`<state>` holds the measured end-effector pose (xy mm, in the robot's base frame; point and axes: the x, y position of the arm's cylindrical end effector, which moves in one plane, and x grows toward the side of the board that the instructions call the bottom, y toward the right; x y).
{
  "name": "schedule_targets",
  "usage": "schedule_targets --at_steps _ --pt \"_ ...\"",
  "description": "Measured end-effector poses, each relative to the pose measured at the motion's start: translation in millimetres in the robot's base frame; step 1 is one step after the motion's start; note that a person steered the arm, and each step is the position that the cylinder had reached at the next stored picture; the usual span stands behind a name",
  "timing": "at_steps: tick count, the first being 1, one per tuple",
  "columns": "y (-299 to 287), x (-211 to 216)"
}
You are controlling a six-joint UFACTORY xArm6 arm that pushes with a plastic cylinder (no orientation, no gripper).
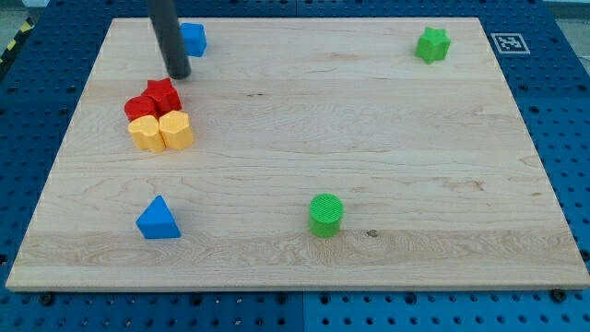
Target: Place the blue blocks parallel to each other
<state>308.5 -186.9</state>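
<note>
My tip [179, 76] — just left-below blue block [194, 39].

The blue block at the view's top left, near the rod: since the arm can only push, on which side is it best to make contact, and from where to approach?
Judging by the picture, push the blue block on its upper-left face, coming from the view's top left. My tip sits just below-left of it now, above the red blocks. A push from there would send it up the board, away from the blue triangular block.
</note>
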Motion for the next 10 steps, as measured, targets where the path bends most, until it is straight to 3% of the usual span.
schedule_targets --at_steps 1,2,5,8,10 --pt "-45 -3" --pt "-53 7" --pt "36 60" --pt "50 24" --pt "50 24"
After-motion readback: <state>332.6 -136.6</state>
